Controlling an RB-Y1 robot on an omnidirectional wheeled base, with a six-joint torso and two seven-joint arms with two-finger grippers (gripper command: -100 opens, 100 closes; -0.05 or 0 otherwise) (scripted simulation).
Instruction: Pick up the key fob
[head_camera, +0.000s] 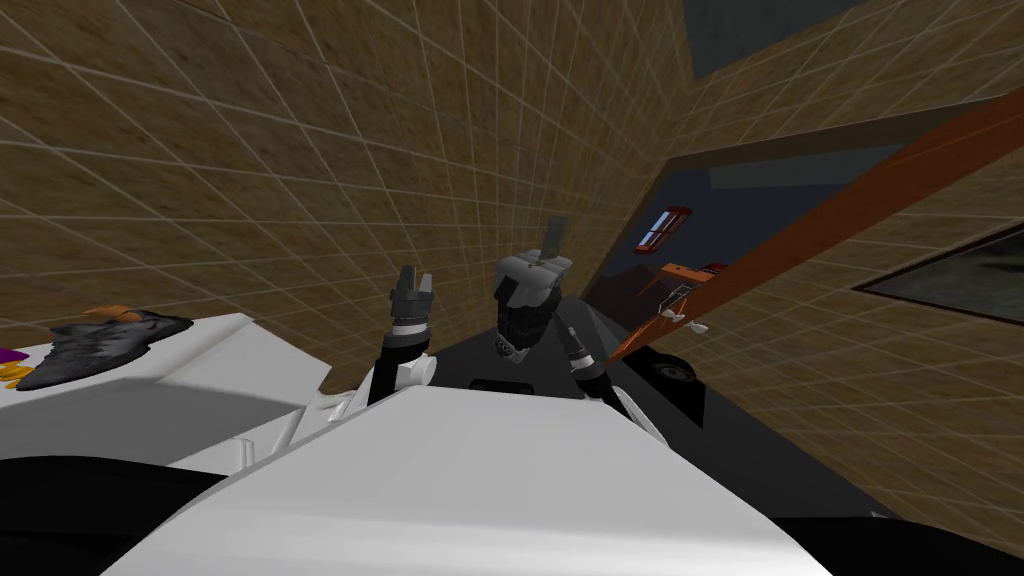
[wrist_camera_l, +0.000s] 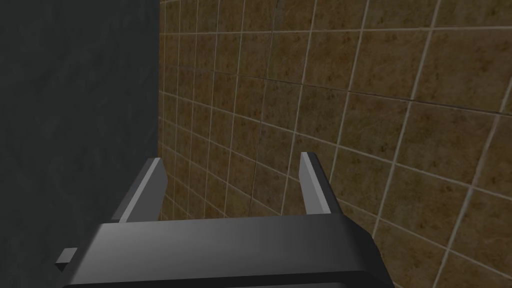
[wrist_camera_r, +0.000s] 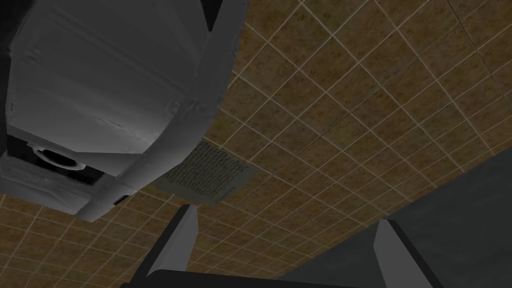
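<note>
Travel posture, I judge: left gripper (wrist_camera_l: 232, 160) and right gripper (wrist_camera_r: 286, 214) are raised before the brown tiled wall (head_camera: 250, 150), both spread wide and empty, kept clear of furniture. Where the key fob lies I cannot tell; the white surface (head_camera: 200, 360) at my left seems worth checking.

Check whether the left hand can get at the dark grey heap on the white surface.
Probably not yet. The left hand, open, points at the tiled wall, while the dark grey heap lies well off to its left on the white surface. Nothing seems to block the way.
</note>
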